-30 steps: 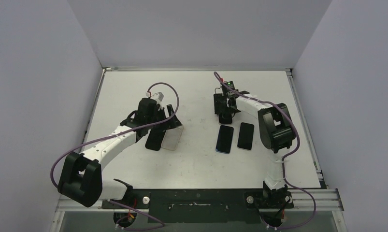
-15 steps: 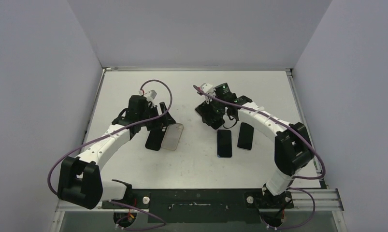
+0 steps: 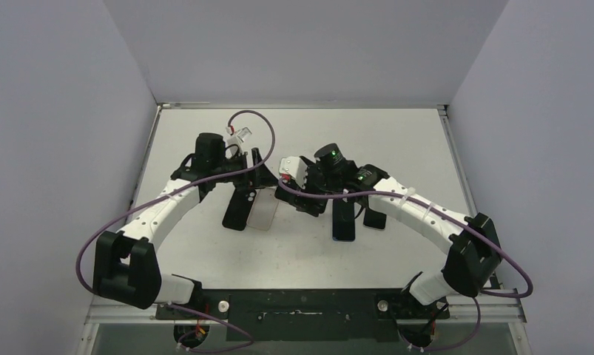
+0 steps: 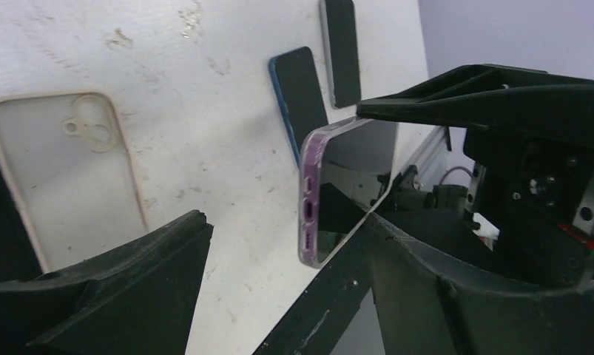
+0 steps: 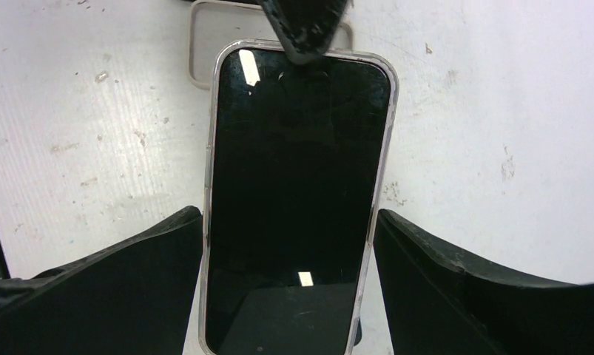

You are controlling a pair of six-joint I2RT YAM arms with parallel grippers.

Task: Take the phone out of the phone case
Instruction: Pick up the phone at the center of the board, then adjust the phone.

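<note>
Top external view is showing you a scuffed white table (image 3: 205,251) sitting between plain grey walls (image 3: 294,44). An empty clear case (image 4: 64,170), a black case (image 3: 236,211), a blue handset (image 4: 299,92) and a dark handset (image 4: 342,48) are lying flat on it. Your right gripper (image 5: 288,218) is clamping the phone (image 5: 297,185), which is sitting inside its phone case (image 5: 211,148), above the table's middle. Your left gripper (image 4: 282,222) is standing spread, one fingertip (image 5: 305,26) resting at the case's top edge.

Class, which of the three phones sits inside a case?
The cased phone held by the right gripper; the blue phone and black phone lie bare on the table.
</note>
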